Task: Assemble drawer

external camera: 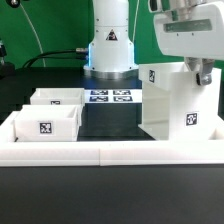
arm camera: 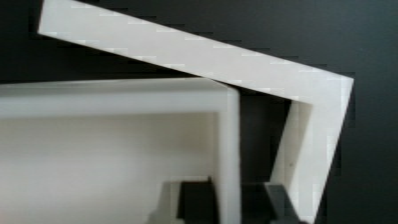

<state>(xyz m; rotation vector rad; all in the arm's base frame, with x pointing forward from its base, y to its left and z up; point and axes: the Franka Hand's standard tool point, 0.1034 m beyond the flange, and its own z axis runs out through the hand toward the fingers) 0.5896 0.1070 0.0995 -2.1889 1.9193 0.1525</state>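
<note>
The tall white box housing [external camera: 170,100] stands at the exterior view's right, with tags on its sides. My gripper [external camera: 201,78] comes down on its top near-right edge. In the wrist view my gripper [arm camera: 231,205] straddles a thin white wall [arm camera: 231,140] of the housing, and both dark fingers [arm camera: 199,205] lie against it, so it looks shut on that wall. Two small open-top trays sit at the exterior view's left, one in front [external camera: 45,122] and one behind [external camera: 58,98]; both are apart from the housing.
The marker board [external camera: 108,96] lies flat between the trays and the housing. Low white rails [external camera: 110,150] edge the black table in front and at the left. The arm's base [external camera: 110,45] stands behind the marker board.
</note>
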